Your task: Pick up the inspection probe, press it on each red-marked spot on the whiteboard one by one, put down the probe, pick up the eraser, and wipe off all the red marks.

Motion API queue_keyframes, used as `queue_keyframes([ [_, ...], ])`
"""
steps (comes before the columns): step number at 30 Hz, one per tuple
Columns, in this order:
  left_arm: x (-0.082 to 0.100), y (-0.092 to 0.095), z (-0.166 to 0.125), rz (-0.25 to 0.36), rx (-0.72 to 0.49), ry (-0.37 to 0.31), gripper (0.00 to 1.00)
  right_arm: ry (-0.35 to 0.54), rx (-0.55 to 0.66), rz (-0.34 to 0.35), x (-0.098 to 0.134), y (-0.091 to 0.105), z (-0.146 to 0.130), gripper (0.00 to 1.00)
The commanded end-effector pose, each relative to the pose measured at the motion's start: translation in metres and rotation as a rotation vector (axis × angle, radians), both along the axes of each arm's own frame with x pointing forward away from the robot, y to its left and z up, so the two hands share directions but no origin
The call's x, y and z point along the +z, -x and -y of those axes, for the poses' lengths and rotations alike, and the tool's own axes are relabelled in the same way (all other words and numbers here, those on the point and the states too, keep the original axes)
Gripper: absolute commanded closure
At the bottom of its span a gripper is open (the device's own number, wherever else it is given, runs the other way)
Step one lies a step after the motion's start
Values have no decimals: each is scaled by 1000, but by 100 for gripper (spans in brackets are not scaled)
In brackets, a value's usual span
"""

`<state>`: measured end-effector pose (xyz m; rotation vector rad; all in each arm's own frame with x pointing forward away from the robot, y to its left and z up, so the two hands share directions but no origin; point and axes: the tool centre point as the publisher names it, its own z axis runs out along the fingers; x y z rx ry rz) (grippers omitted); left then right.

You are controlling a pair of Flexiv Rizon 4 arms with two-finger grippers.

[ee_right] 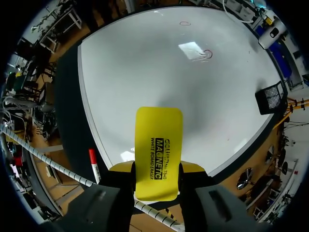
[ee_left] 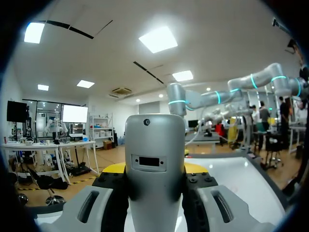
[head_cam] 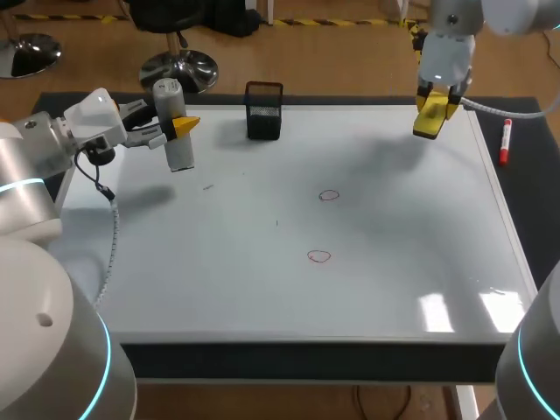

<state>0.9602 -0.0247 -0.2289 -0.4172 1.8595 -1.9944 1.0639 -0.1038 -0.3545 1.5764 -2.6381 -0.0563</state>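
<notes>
Left gripper (head_cam: pixel 182 127): grasping probe (head_cam: pixel 180 156). Right gripper (head_cam: pixel 435 103): grasping eraser (ee_right: pixel 158 145) over whiteboard's (head_cam: pixel 262 293) far edge; press flat across red marks (head_cam: pixel 328 195) (two).

yellow eraser (ee_right: pixel 158 154), grey probe (head_cam: pixel 175 131), red marks (head_cam: pixel 328 195)

A black mesh pen holder (head_cam: pixel 263 111) stands upright towards the far side of the dark tabletop (head_cam: pixel 525 188), left of centre. A red marker (head_cam: pixel 505 142) lies flat near the far right corner, well apart from it.
</notes>
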Motion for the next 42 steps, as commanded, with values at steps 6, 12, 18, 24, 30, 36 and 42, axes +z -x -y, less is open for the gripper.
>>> queue_keyframes([
  [6,-1,12,23,9,-35,34,100,3,2,-2,1,-1,0,100],
  [12,-4,27,48,27,-68,60,100,3,2,-2,1,-1,0,100],
  [18,-4,38,82,44,-127,70,100,3,2,-2,1,-1,0,100],
  [24,0,41,112,52,-174,71,100,3,2,-2,1,-1,0,100],
  [30,-2,43,144,60,-239,86,100,3,2,-2,1,-1,0,100],
  [36,-3,43,174,59,-298,101,100,3,2,-2,1,-1,0,100],
  [42,-2,45,205,64,-362,119,100,3,2,-2,1,-1,0,100],
])
